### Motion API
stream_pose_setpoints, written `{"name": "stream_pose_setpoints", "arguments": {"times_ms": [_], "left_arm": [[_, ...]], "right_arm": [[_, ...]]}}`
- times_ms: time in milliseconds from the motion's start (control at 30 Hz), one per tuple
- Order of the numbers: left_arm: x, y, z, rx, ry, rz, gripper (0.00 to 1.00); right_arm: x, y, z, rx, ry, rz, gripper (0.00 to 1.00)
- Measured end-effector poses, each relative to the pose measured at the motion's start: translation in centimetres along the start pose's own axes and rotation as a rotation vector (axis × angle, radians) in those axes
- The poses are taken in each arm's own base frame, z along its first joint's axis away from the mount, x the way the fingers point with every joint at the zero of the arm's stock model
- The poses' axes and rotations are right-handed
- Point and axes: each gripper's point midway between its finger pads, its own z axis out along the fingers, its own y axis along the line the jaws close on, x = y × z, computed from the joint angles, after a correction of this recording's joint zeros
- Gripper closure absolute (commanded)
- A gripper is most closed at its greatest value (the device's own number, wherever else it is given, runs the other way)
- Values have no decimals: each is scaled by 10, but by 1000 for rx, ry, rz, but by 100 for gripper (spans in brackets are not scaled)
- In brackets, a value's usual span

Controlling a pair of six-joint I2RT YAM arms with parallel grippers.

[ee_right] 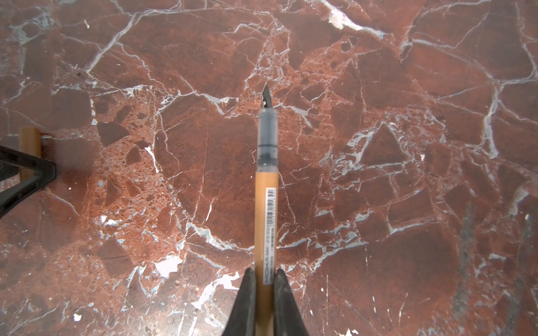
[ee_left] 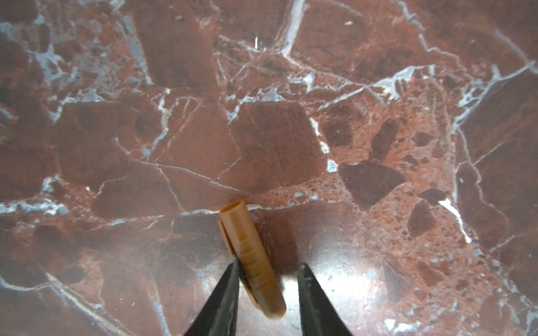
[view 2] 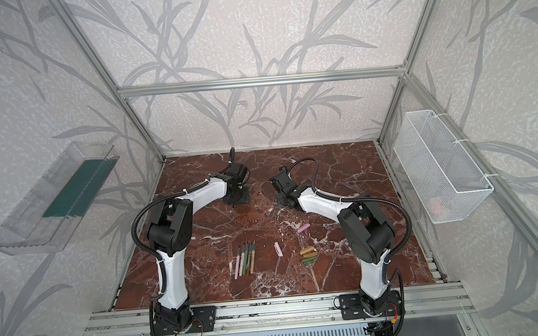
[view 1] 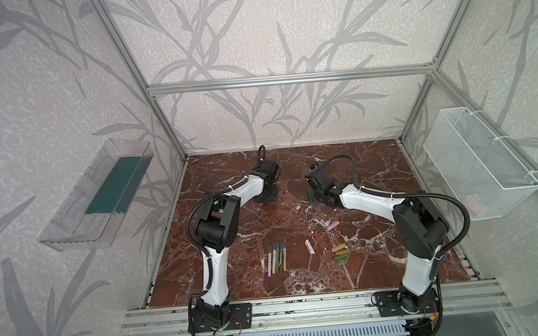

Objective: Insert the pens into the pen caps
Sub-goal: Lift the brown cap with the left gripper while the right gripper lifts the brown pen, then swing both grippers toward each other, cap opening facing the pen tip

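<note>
Pen [ee_right: 265,203] sits clamped in your right pincer [ee_right: 264,279]; left pincer [ee_left: 267,279] loosely straddles a cap [ee_left: 251,259]; wire basket [view 1: 492,190] holds something pink

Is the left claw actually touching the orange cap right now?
Touching on one side. In the left wrist view the orange cap leans against one finger of the left claw; a plain gap separates it from the opposite finger.

Pens [view 2: 245,258] lie bunched; caps [view 2: 308,255] apparently clustered well apart.

White arms [view 1: 215,271] with black joints and ribbed black cables [view 1: 458,206].
</note>
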Motion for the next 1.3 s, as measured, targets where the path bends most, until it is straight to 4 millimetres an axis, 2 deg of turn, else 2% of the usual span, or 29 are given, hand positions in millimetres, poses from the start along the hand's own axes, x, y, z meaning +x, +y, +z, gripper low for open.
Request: {"name": "stream_pose_setpoints", "arguments": {"times_ms": [267,433,600,767,933,1033,1133,1233,1300], "left_arm": [[-15,-10,8,10,-3,5,60],[-23,-15,13,9,0,15,62],[-25,-16,14,9,0,24,79],[-28,-16,14,4,2,42,93],[-33,-16,11,-5,-4,94,100],[-45,-20,3,4,-33,158,100],[-67,-26,-13,19,-93,251,100],[-88,-31,-43,46,-168,393,100],[-100,-34,-77,64,-241,527,100]], "right_arm": [[2,0,-1,-6,3,0,100],[1,0,-2,-9,-1,2,100],[3,-1,-1,-8,1,3,100],[6,-4,-2,-25,-3,10,100],[9,-15,-17,-56,-42,15,100],[-1,-21,-37,-80,-124,8,100],[-14,-24,-58,-110,-225,-28,100],[-19,-17,-76,-180,-309,-133,100],[-14,-12,-89,-235,-358,-223,100]]}}
